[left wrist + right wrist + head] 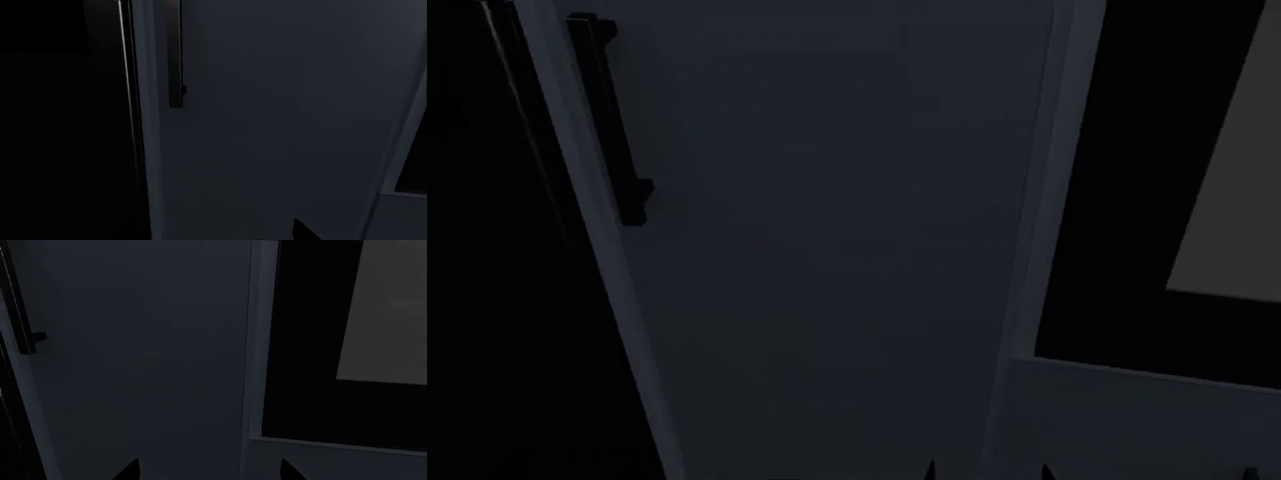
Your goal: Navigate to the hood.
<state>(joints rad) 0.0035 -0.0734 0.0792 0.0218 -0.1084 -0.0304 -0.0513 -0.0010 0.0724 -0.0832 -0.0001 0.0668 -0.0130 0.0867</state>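
While facing a dark cabinet door (827, 250), no hood in sight.
Door handle (607, 120) near; base needs turning. Gripper states: cannot tell.

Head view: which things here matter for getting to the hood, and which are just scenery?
Job-relevant:
- No hood visible in any view.

Just there:
- Tall cabinet door filling the view
- Its dark bar handle
- Pale panel at the right edge
- Gripper tips barely showing at the bottom edges; state unreadable
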